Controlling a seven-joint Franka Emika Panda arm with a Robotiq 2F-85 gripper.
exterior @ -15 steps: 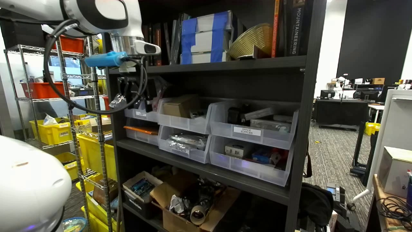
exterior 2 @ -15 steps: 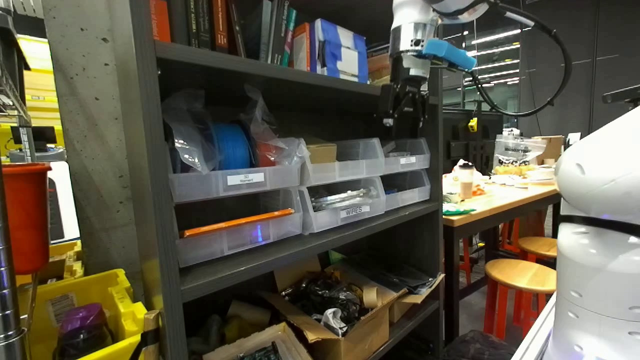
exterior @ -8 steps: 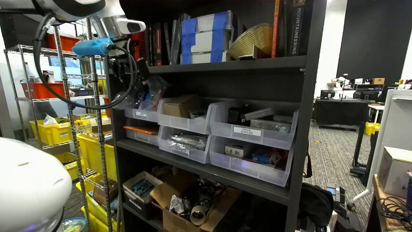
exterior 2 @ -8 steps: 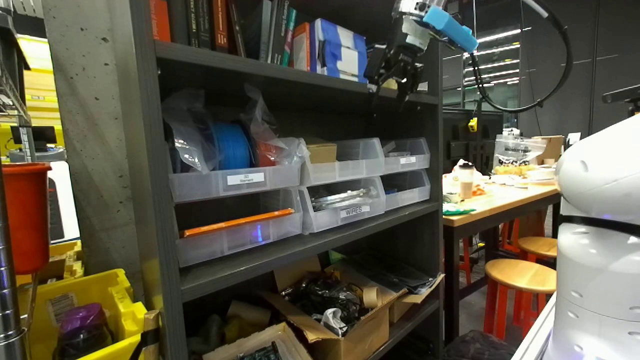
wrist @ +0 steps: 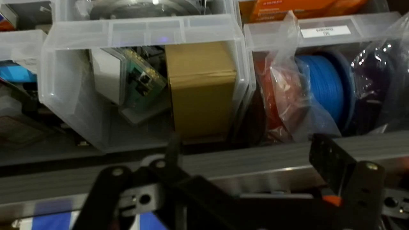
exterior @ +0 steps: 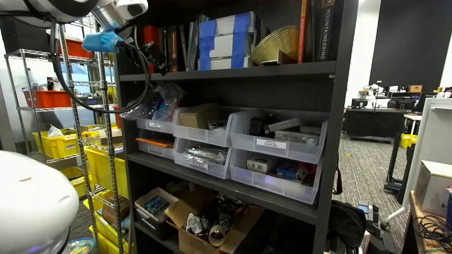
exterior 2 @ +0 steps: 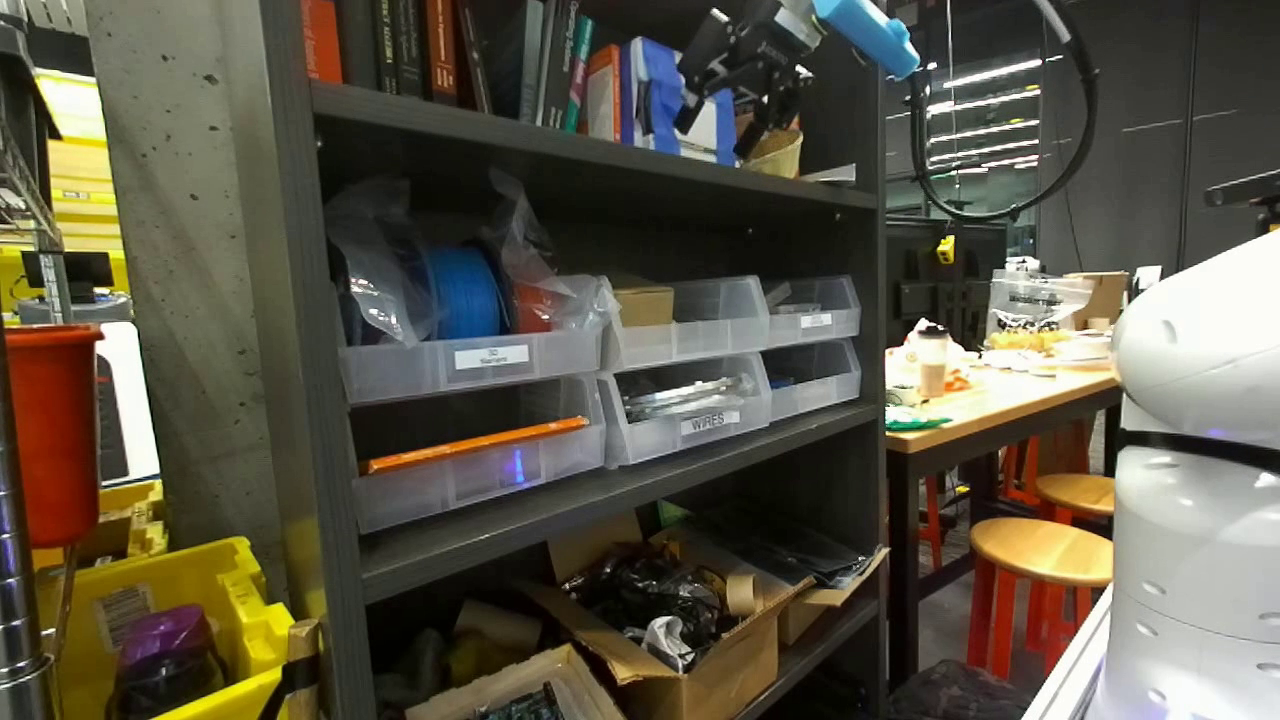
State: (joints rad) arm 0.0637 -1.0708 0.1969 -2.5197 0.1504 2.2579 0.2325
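Before the upper shelf [exterior 2: 450, 122], the hand [wrist: 247, 145] hung wide, its fingers [wrist: 332, 159] well apart. Lower down, a clear bin [wrist: 143, 33] held a brown cardboard box [wrist: 203, 99], while the neighbouring bin [wrist: 367, 28] held a blue spool [wrist: 327, 83] partly covered by clear plastic [wrist: 313, 121].

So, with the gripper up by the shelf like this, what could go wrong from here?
In the wrist view the open gripper overlaps the upper shelf board; a move forward could knock it against that edge.
Loose clear plastic stands up beside the blue spool in the bin below and might snag if the gripper dips there.
The slack black cable hangs from the arm in a wide loop and may catch on something during a swing.
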